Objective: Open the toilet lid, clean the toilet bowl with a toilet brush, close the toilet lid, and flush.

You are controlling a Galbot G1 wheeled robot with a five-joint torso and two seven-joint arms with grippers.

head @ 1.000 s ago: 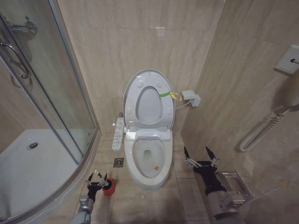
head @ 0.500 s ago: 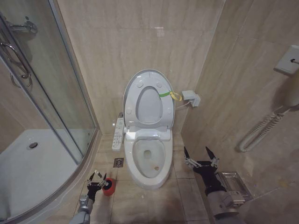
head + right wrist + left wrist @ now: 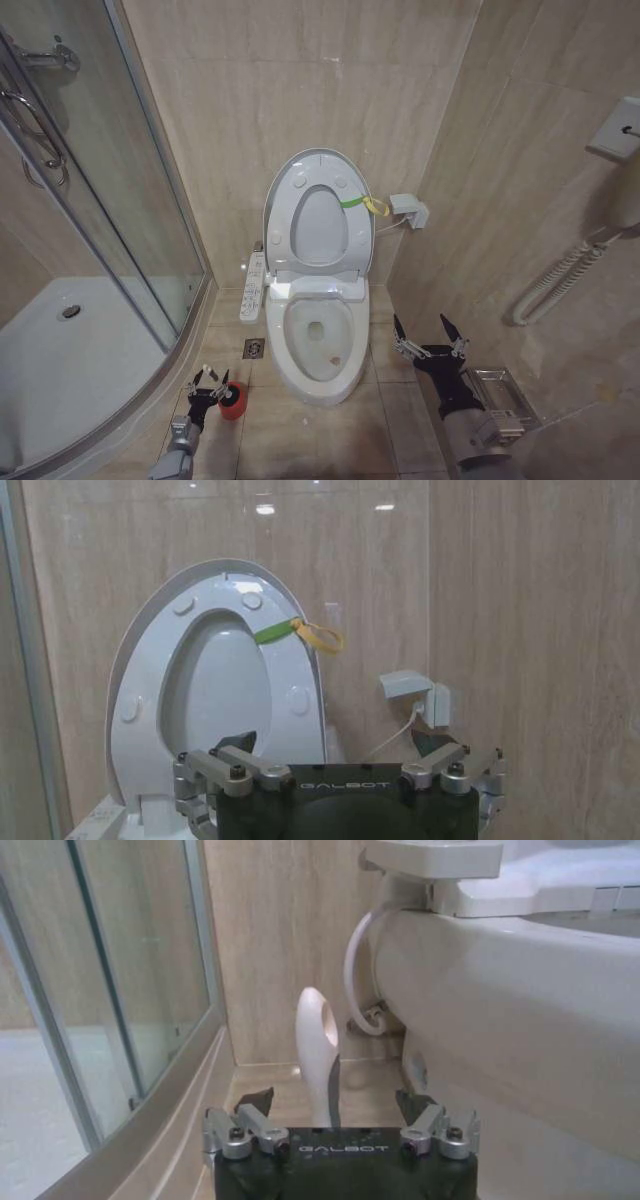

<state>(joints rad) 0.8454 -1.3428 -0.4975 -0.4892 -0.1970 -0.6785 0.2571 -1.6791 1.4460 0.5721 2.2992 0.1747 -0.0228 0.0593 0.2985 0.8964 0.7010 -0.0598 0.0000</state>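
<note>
1. Against the back wall, the toilet lid (image 3: 318, 215) stands raised above the toilet bowl (image 3: 318, 345).
2. Left of the bowl, the left gripper (image 3: 207, 386) hangs with fingers spread around the toilet brush (image 3: 318, 1054) handle, not clamping it, beside the red cup (image 3: 233, 400).
3. Right of the bowl, the right gripper (image 3: 430, 335) waits, fingers apart, empty.
</note>
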